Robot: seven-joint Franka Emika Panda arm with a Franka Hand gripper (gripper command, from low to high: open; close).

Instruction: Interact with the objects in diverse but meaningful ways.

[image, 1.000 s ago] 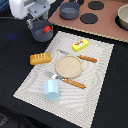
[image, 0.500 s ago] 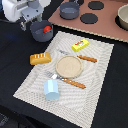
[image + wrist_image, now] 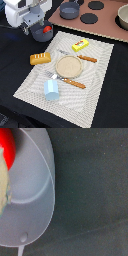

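Note:
A grey handled pot (image 3: 40,33) stands at the mat's far corner on the exterior view's left, with the red tomato (image 3: 47,29) inside it. My gripper (image 3: 31,25) hangs just above the pot's rim, on its left side in that view; its fingers are too blurred to read. The wrist view shows the pot's grey inside (image 3: 30,193) and part of the tomato (image 3: 6,145). On the mat lie the bread loaf (image 3: 40,58), the yellow packet (image 3: 80,45) and the light-blue cup (image 3: 51,90). A second grey pot (image 3: 70,9) sits on the brown stove top.
A tan plate (image 3: 68,66) lies mid-mat between an orange-handled fork (image 3: 82,57) and knife (image 3: 75,83). The brown stove board carries dark burners (image 3: 90,18) and a bowl (image 3: 123,17) at the far right. The mat lies on a dark table (image 3: 110,110).
My gripper has drifted a little toward the exterior view's left and down, covering a little more of the pot with the tomato in it. The other things have stayed put.

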